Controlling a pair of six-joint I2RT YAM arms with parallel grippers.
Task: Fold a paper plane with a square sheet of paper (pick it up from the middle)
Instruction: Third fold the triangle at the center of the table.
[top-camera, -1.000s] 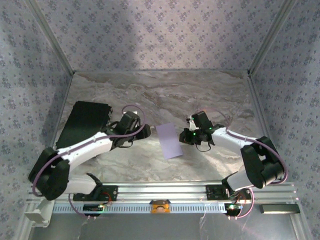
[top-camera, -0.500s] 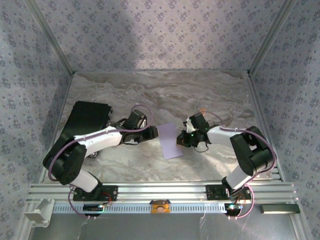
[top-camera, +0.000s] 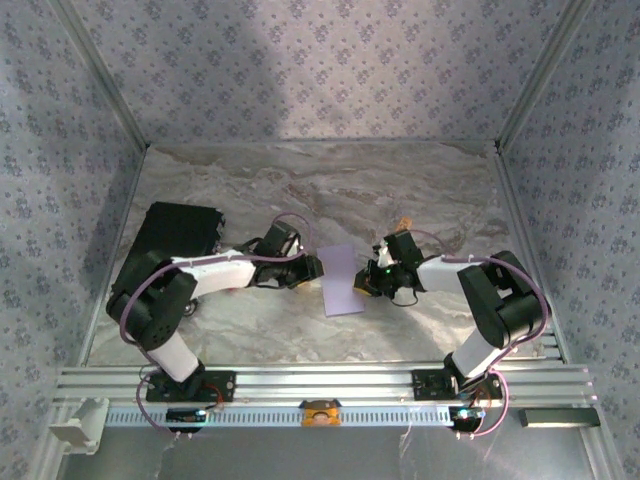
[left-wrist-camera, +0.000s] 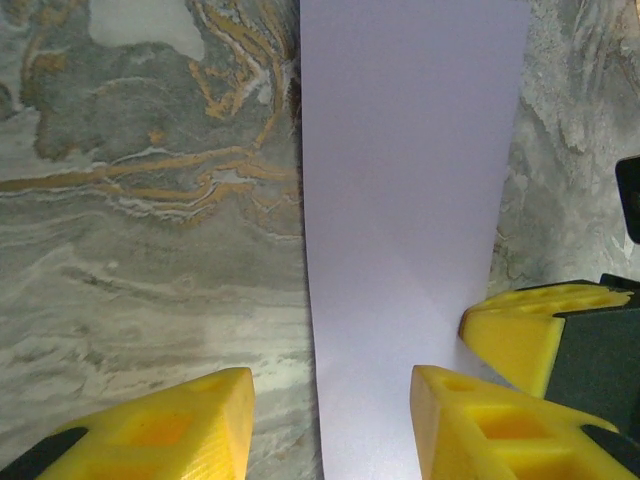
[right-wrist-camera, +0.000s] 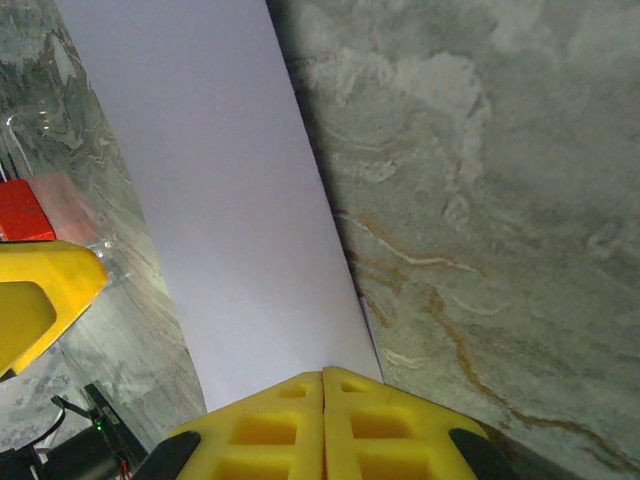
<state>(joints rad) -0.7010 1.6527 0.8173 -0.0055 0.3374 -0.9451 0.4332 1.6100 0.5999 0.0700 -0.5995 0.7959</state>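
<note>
Sheet (top-camera: 340, 281) lies flat well right of black pad (top-camera: 170, 245), L gripper (left-wrist-camera: 330, 400) released astride its pad-side edge, R gripper (right-wrist-camera: 322, 385) clenched, tips at edge away from pad; best, imo: R pins while L closes slowly at mid-edge, no crumpling.

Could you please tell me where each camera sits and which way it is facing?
Top: above and behind the robot, looking down at the table; the left arm and right arm reach the paper from either side.
Left wrist: low over the table, looking across the paper; its open left fingers frame the bottom.
Right wrist: low, looking along the paper's edge; its shut right fingers at the bottom.
Shared: each wrist view catches the paper and one finger of the other arm.
</note>
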